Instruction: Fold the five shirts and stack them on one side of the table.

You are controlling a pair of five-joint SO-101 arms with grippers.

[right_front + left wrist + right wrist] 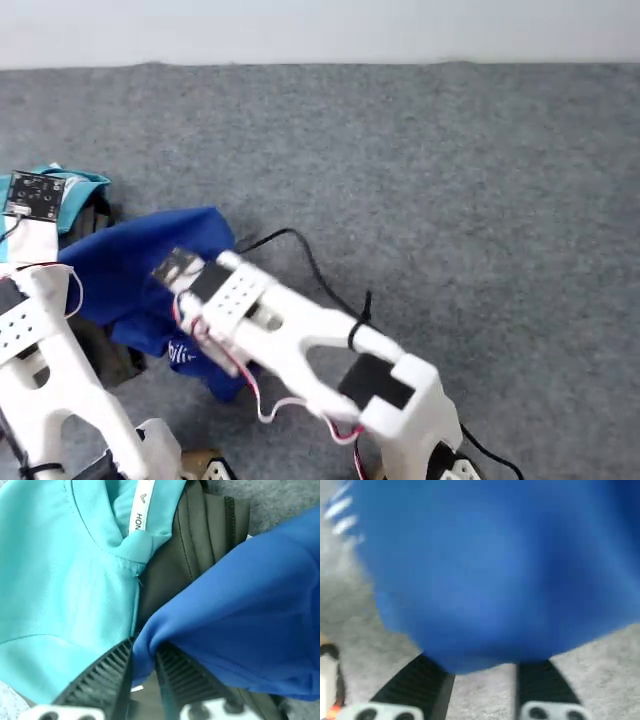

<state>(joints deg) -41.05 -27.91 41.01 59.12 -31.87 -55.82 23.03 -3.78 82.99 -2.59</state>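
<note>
- Looking down from the high view, we see a crumpled royal-blue cloth shirt lying on the grey felt-covered table, towards its left front.
- Just behind it, by the table's left edge, we find a turquoise cloth shirt lying partly over a dark olive cloth shirt.
- From the left wrist view, we see the left pincer closed nearly all the way on a fold at the royal-blue cloth shirt's edge. Its ribbed black fingers press the cloth from both sides.
- We also see there the turquoise cloth shirt with a white printed strip inside its collar. It touches the dark olive cloth shirt, and the blue cloth drapes across the olive one.
- From the right wrist view, we see the right pincer partly closed, with grey table between its two black fingers.
- The royal-blue cloth shirt hangs over the fingertips and hides them, so we cannot tell whether this pincer has any cloth in hold.
- We see the white right arm stretched from the table's front across to the blue shirt, with a black cable lying on the felt beside it.
- The white left arm stands at the left edge, above the turquoise and olive shirts.
</note>
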